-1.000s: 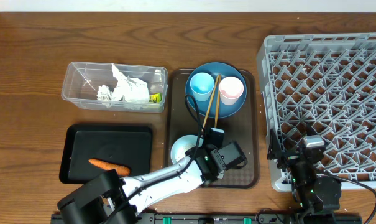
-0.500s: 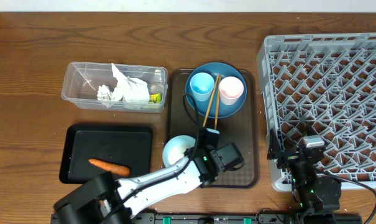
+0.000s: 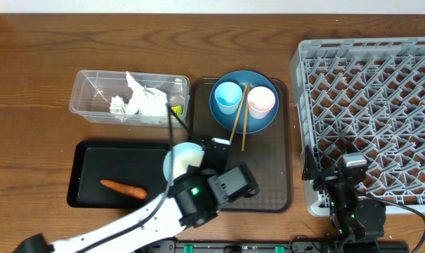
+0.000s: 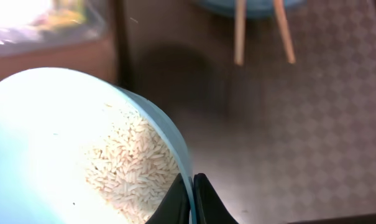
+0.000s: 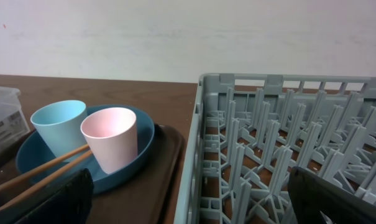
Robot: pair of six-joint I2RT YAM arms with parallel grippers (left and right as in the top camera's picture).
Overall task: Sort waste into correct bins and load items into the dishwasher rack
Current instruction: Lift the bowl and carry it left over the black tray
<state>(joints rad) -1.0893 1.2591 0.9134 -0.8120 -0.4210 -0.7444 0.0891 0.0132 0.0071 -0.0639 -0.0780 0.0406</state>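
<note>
The left gripper was clenched on the rim of the light blue bowl, with one finger inside the wall and one outside. In the overhead view the bowl hung over the 9 o'clock edge of the brown tray. The black tray with the carrot lay at 9 o'clock from the bowl, and the clear tub at 11 o'clock.

The bowl looked stiff and smooth, so I judged it slippery. A pinch at only one place on a thin rim could let it swing or turn, so a deep and firm hold there seemed right. The rice lay loose against the wall near the fingers. It was light and would probably pour all at once when tipped, though some grains might stick.

The right gripper was fully released, holding nothing, beside the rack.
</note>
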